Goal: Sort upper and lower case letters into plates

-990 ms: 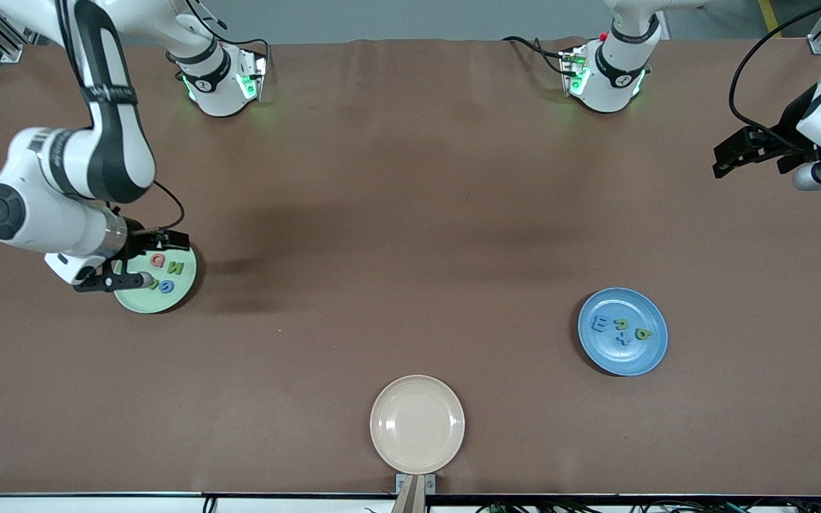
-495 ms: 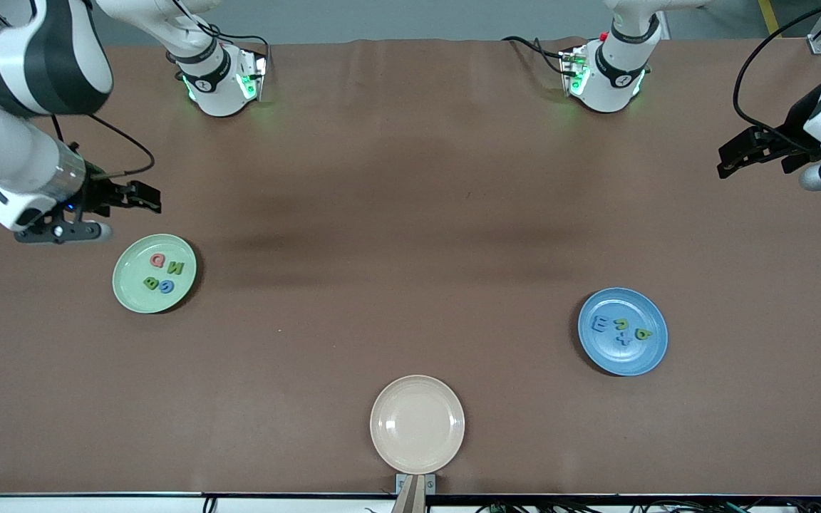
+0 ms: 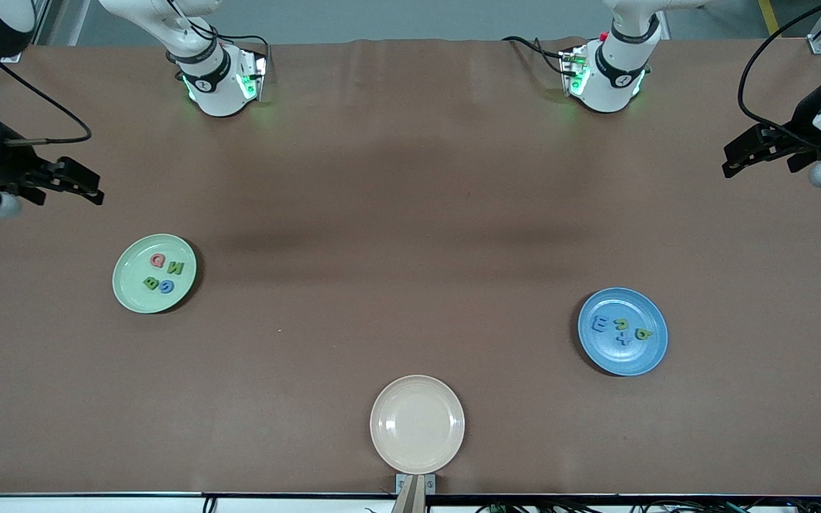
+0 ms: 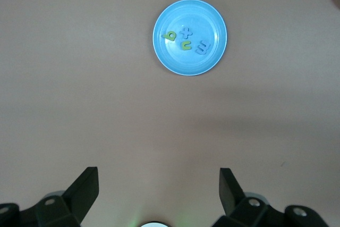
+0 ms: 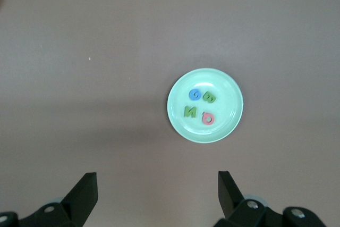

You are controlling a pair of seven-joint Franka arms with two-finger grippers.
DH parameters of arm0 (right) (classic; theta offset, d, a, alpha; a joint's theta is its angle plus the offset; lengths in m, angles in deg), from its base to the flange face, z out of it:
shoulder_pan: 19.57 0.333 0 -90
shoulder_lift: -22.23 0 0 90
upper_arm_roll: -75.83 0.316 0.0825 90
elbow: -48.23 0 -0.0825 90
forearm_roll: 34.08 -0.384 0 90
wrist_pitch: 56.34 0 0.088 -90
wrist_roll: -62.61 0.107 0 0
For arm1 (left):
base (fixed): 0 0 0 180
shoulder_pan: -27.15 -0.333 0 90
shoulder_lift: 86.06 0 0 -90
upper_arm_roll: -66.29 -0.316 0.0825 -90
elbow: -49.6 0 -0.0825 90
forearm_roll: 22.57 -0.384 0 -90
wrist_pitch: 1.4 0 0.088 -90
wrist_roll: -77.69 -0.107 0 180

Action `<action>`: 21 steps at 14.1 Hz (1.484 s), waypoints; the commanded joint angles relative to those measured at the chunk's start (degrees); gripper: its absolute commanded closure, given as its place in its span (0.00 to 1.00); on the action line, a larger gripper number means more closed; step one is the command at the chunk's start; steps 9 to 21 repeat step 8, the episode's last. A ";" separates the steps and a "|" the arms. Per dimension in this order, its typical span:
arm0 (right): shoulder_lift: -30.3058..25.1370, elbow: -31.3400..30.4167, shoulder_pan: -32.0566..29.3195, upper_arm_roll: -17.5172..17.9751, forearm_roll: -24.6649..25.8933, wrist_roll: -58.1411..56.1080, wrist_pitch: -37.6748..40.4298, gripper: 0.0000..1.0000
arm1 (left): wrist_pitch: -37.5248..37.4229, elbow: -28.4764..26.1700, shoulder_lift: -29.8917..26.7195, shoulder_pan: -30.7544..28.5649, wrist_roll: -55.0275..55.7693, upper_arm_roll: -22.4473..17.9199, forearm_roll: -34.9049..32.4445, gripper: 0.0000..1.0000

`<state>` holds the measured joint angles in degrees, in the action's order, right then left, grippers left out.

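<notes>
eight letters [image 3: 165, 274], three plates [image 3: 127, 292]

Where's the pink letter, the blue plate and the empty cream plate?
pink letter [image 3: 157, 261], front view, its middle, in the green plate.
blue plate [image 3: 599, 351], front view, bare part near its rim.
cream plate [image 3: 417, 425], front view, its bare middle.

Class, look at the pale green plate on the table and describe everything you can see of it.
The pale green plate is round and shallow with a low raised rim, smooth and slightly glossy like plastic. It lies flat on the brown table toward the right arm's end, farther from the front camera than the cream plate. Four small flat letters rest inside: a pink one, two green ones and a blue one. No gripper touches it.
</notes>
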<state>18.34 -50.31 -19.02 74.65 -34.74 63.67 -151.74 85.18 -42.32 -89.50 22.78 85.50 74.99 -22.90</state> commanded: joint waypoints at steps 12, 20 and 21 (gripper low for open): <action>2.03 11.69 -1.17 -0.76 -1.10 0.88 1.01 0.00 | -0.01 0.60 -0.25 0.42 3.54 0.62 -0.01 0.00; 2.03 11.69 -1.17 -0.76 -1.10 0.88 1.01 0.00 | -0.01 0.60 -0.25 0.42 3.54 0.62 -0.01 0.00; 2.03 11.69 -1.17 -0.76 -1.10 0.88 1.01 0.00 | -0.01 0.60 -0.25 0.42 3.54 0.62 -0.01 0.00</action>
